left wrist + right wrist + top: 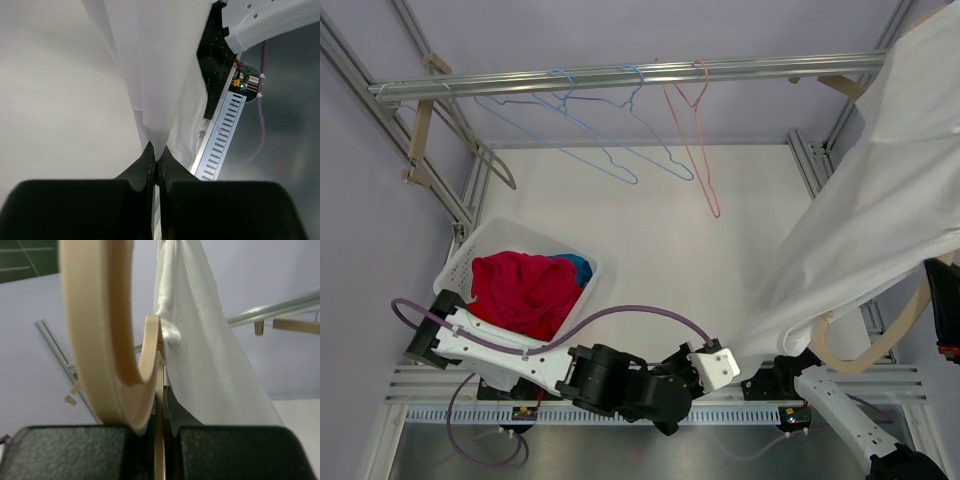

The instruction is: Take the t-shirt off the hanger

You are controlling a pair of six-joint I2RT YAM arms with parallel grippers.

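Note:
The white t-shirt [880, 200] hangs stretched from the upper right down to the front middle of the table. My left gripper [728, 358] is shut on its lower edge; the left wrist view shows the fingers [145, 162] pinching the white cloth [155, 75]. The beige hanger [880, 345] shows below the shirt at the right. My right gripper [942, 305] is shut on it near the right edge. In the right wrist view the hanger [95, 315] curves up from the closed jaws, with the shirt [200, 340] draped beside it.
A white basket [460, 255] with red and blue clothes stands at the left. A metal rail [620, 75] across the back carries blue wire hangers [590, 140] and a pink one [705, 150]. A wooden hanger [420, 140] hangs at the far left. Frame posts stand on both sides.

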